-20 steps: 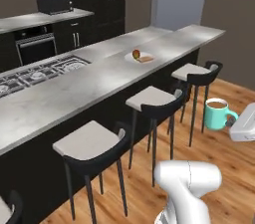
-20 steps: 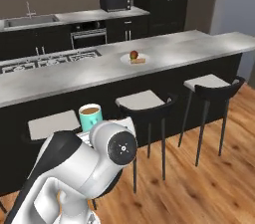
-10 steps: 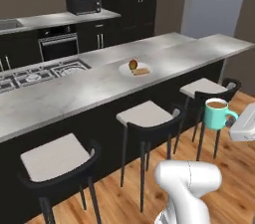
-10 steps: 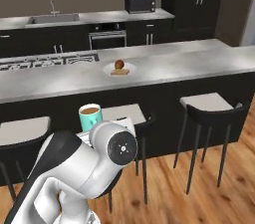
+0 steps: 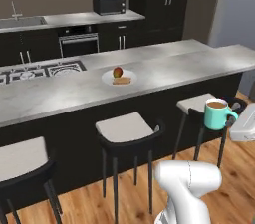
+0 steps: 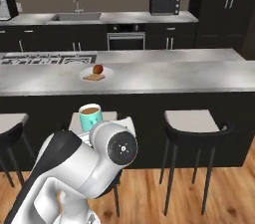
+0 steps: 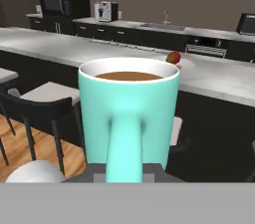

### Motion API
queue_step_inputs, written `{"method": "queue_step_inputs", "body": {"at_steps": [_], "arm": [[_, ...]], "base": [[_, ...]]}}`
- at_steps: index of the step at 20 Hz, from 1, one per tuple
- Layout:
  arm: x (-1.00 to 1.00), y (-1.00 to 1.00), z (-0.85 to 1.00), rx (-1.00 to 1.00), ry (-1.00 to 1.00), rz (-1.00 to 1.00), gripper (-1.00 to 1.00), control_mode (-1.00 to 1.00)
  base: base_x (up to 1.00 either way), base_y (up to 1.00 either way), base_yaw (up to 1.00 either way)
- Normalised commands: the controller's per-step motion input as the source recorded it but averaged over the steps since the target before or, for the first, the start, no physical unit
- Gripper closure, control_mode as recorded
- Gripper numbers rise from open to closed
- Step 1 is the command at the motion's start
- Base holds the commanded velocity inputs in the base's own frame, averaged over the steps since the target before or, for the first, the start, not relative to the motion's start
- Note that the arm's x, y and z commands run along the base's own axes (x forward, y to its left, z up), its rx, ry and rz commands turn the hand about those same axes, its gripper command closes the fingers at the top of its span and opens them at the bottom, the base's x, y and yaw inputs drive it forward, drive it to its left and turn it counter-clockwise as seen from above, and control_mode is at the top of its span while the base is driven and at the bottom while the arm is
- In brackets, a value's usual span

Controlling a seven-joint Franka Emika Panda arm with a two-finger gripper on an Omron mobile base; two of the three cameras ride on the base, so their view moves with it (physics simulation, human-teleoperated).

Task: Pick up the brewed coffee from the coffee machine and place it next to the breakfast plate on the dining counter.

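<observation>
**Mug carried in front of the dining surface, above the stools**

Above the bar stools, on the near side of the dining surface, we hold the brewed coffee upright in the air. It is a small teal mug, brown coffee level near its white inner rim, its handle turned toward the tool. Our tool is closed on that handle; the fingertips themselves are hidden behind the handle in the hand view, so we cannot see the contact itself.

The breakfast plate sits on the grey surface, well apart from the mug and farther off to the left in the left base view. It is round and white, with a red-orange fruit and a tan slice of toast lying just beside each other.

Between us and the surface stand black-legged stools with pale seats; one seat lies just behind the mug. A gas cooktop is set into the far left of the same long top. Beyond, the back wall carries a sink, a built-in oven, a microwave and the coffee machine, far from the mug.
</observation>
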Motion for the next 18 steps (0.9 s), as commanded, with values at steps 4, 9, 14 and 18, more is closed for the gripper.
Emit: {"method": "queue_step_inputs", "body": {"at_steps": [4, 9, 14, 18], "arm": [[0.0, 0.0, 0.0, 0.0, 0.0, 0.0, 1.0, 1.0], [0.0, 0.0, 0.0, 0.0, 0.0, 0.0, 1.0, 1.0], [0.0, 0.0, 0.0, 0.0, 0.0, 0.0, 1.0, 1.0], [0.0, 0.0, 0.0, 0.0, 0.0, 0.0, 1.0, 1.0]], "base": [[0.34, -0.53, 0.34], [0.39, -0.08, 0.31], [0.31, -0.08, 0.35], [0.65, -0.22, 0.39]]}}
